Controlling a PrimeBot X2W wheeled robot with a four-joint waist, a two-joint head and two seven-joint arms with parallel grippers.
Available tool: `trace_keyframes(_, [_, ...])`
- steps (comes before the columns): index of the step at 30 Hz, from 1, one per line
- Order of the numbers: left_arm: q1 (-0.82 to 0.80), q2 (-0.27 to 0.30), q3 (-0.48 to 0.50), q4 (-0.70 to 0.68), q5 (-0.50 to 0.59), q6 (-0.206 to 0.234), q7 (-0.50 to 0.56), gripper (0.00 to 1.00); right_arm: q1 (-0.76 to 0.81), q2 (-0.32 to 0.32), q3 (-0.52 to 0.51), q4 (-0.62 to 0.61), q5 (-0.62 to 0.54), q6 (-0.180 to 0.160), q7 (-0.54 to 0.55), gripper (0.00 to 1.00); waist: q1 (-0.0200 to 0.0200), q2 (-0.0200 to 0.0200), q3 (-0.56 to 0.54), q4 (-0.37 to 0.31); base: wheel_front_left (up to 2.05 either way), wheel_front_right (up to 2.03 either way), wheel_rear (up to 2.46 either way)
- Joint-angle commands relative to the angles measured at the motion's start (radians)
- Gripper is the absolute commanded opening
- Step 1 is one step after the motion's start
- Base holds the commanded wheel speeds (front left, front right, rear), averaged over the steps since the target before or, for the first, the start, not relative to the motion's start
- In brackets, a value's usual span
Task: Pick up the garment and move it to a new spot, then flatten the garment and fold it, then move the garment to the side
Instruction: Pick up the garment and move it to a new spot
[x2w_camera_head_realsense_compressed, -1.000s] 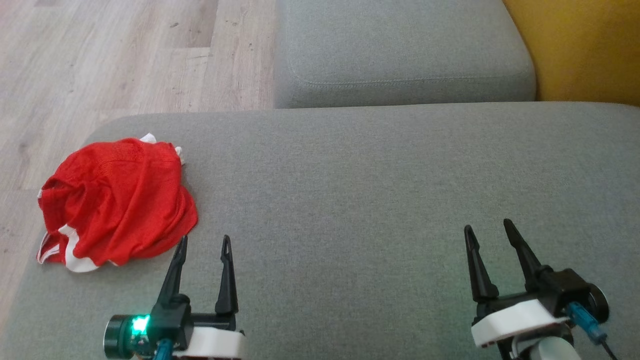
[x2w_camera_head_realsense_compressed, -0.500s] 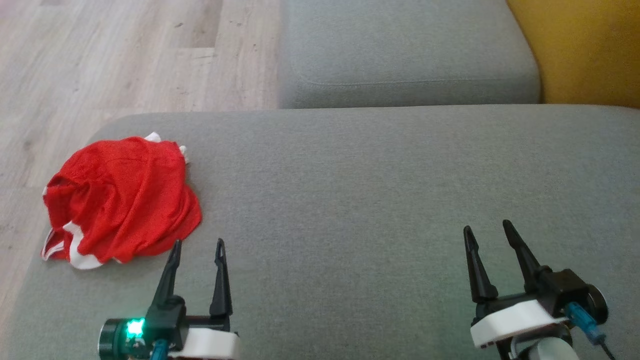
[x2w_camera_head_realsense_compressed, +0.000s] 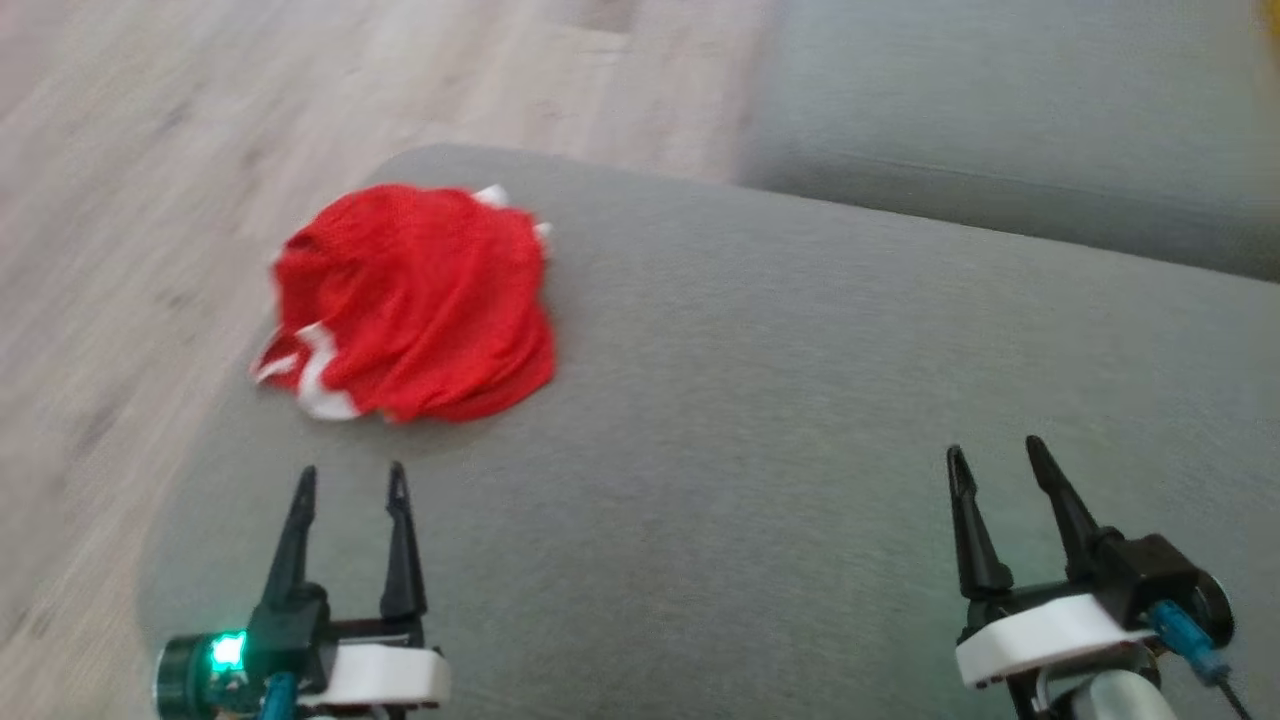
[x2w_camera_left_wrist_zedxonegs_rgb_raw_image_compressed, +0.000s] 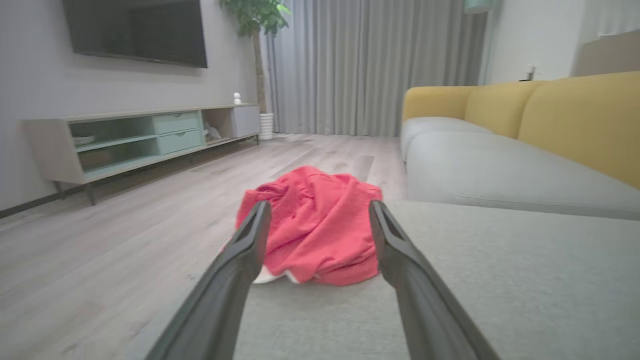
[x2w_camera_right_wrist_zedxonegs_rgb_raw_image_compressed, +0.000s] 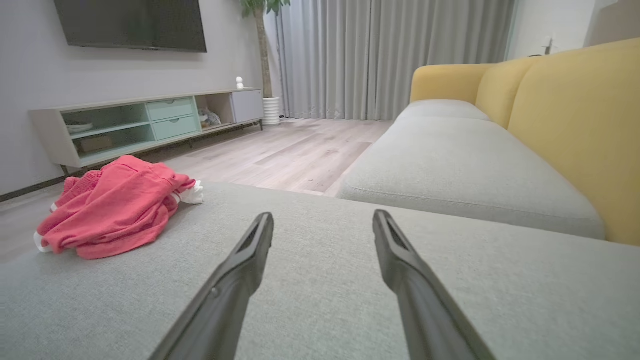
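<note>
Near the far left corner of the big grey cushion (x2w_camera_head_realsense_compressed: 760, 400) lies the red garment (x2w_camera_head_realsense_compressed: 415, 300). It is in a soft, lumpy heap, and a bit of white trim pokes out toward the left edge. Past that edge is the wooden floor (x2w_camera_head_realsense_compressed: 120, 200).

The left gripper (x2w_camera_head_realsense_compressed: 350, 470) is at the near left of the cushion, close to the heap but not touching it. Its two fingers stand wide apart and hold nothing. In the left wrist view the heap sits right between them, straight ahead. The right gripper (x2w_camera_head_realsense_compressed: 994, 446) is far off at the near right, also wide apart and empty.

The job now looks like the very first one: go and pick the garment up. The left arm is the best one for it. It should go straight forward, dip low, and pinch a thick fold of the heap, not just the thin trim. It should push gently, so the heap does not slide off the left edge onto the floor. Then it should lift high enough that nothing drags.
</note>
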Motion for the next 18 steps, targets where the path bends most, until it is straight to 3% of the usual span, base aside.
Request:
trace_keyframes(1, [-0.047, 0.003, 0.048, -0.034, 0.008, 0.007, -0.01, 1.0, -0.052, -0.008, 0.012, -0.026, -0.004, 0.008, -0.014, 1.0, 0.0, 0.0, 0.033, 0.123, 0.0, 0.0, 0.0])
trace_keyframes(4, [-0.049, 0.003, 0.065, -0.036, 0.011, 0.012, -0.01, 1.0, -0.064, -0.008, -0.011, -0.024, -0.017, 0.008, -0.014, 1.0, 0.0, 0.0, 0.045, 0.19, 0.0, 0.0, 0.0])
trace_keyframes(10, [-0.037, 0.003, 0.124, -0.07, -0.006, 0.04, -0.01, 1.0, -0.116, -0.008, -0.008, -0.007, -0.053, 0.008, -0.014, 1.0, 0.0, 0.0, 0.089, 0.227, 0.0, 0.0, 0.0])
trace_keyframes(18, [-0.095, 0.003, 0.175, -0.136, -0.03, 0.005, -0.01, 1.0, -0.148, -0.01, -0.037, -0.015, -0.13, 0.008, -0.014, 1.0, 0.0, 0.0, 0.165, 0.26, 0.0, 0.0, 0.0])
